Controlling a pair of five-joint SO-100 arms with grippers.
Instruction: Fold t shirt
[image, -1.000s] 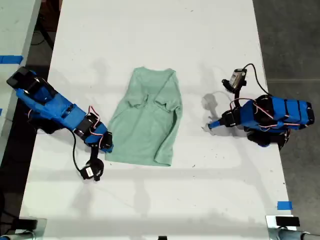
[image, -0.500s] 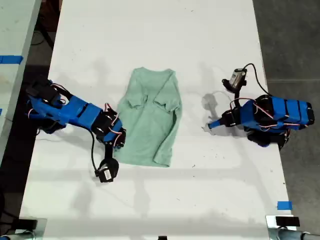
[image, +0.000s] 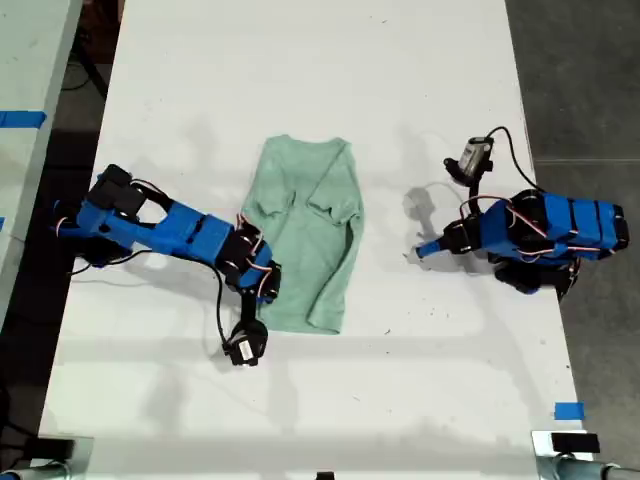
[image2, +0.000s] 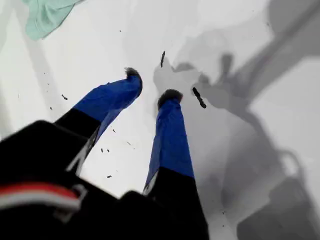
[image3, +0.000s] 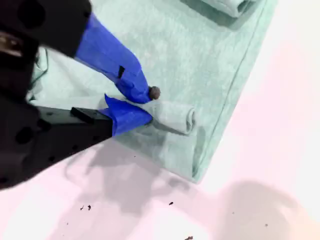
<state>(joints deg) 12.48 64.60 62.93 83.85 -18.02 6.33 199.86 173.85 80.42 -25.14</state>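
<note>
Two arms work over one t shirt, which lies flat near the middle of the white tabletop, already with both sleeves folded in. My second gripper reaches in from the exterior view's left and has its jaws narrowed on a small rolled pinch of cloth near the hem corner. My first gripper, at the exterior view's right, hangs over bare tabletop well apart from the shirt, jaws slightly parted and holding nothing. I judge the cloth light, soft and limp: it will drape and bunch rather than hold a crease, and a shallow pinch could slip out. The hem edge looks the safest hold, lifted low and carried toward the collar.
</note>
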